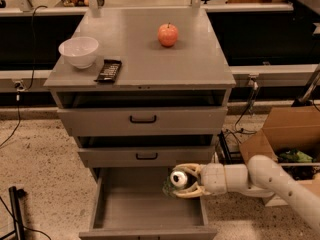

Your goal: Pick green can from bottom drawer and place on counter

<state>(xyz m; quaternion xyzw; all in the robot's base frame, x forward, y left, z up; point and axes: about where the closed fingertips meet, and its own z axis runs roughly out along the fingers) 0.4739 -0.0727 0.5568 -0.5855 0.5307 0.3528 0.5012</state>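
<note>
The green can (175,180) lies sideways between my gripper's fingers, its silver top facing the camera. My gripper (181,181) is shut on it and holds it above the open bottom drawer (145,209), near the drawer's right back part. My arm comes in from the right. The counter (145,49) is the grey top of the cabinet, well above the gripper.
On the counter stand a red apple (168,34), a white bowl (78,51) and a black remote (108,70). Two upper drawers with black handles (143,119) are slightly pulled out. A cardboard box (282,134) sits on the floor at right.
</note>
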